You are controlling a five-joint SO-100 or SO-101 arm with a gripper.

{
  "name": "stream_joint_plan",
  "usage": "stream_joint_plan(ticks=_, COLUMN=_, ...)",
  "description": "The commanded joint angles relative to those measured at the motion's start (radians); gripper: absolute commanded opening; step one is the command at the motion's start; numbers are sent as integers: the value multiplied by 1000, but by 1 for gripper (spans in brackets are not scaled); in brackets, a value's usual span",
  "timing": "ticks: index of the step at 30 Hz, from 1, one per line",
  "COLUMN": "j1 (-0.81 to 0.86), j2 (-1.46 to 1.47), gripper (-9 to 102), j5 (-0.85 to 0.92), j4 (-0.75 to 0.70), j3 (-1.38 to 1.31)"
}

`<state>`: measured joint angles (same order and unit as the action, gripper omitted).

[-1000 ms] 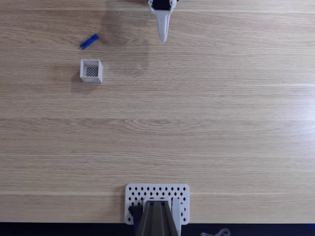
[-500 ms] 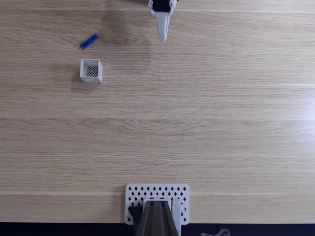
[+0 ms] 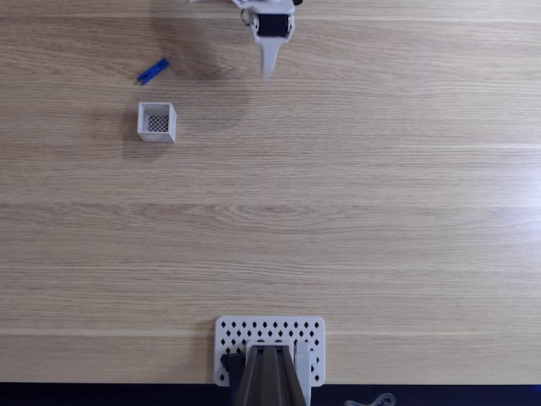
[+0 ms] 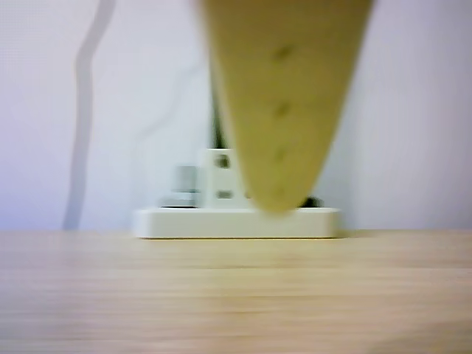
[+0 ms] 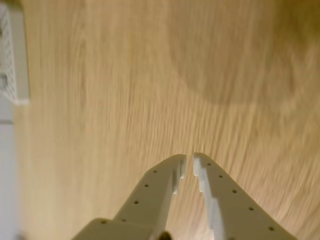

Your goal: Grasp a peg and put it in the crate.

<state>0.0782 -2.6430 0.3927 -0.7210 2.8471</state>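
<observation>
The small blue peg [image 3: 153, 71] lies slantwise on the wooden table at the upper left of the fixed view. Just below it stands the white crate [image 3: 157, 122], open-topped with a dark mesh bottom and nothing inside. My gripper [image 3: 269, 73] hangs at the top middle of that view, well to the right of both, white and pointing down the picture. In the wrist view its two toothed fingers [image 5: 190, 159] nearly meet above bare wood with nothing between them. A blurred finger [image 4: 284, 88] fills the top of the other view.
A white perforated plate [image 3: 270, 331] with diamond holes sits at the table's bottom edge, a grey mount on it; the plate [image 5: 12, 60] also shows in the wrist view. The other view shows a white base [image 4: 236, 220] against a pale wall.
The gripper has swung slightly left and turned, and more of the arm's wrist now shows at the top edge. Peg and crate have not moved.
</observation>
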Motion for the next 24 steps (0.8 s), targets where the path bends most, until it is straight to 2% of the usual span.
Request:
stream_joint_plan(ticks=1, j1=118, j2=98, gripper=0, j5=430, j4=51, j3=-149)
stream_joint_plan(ticks=7, j1=328, j2=176, gripper=0, j5=902, j4=87, j3=-190)
stream_joint_plan(ticks=12, j1=480, j2=290, gripper=0, j5=1118, j4=161, j3=-196)
stream_joint_plan(ticks=20, j1=676, j2=505, gripper=0, j5=1198, j4=327, j3=-295)
stream_joint_plan(ticks=24, j1=712, j2=572, gripper=6, j5=1198, j4=357, j3=-327)
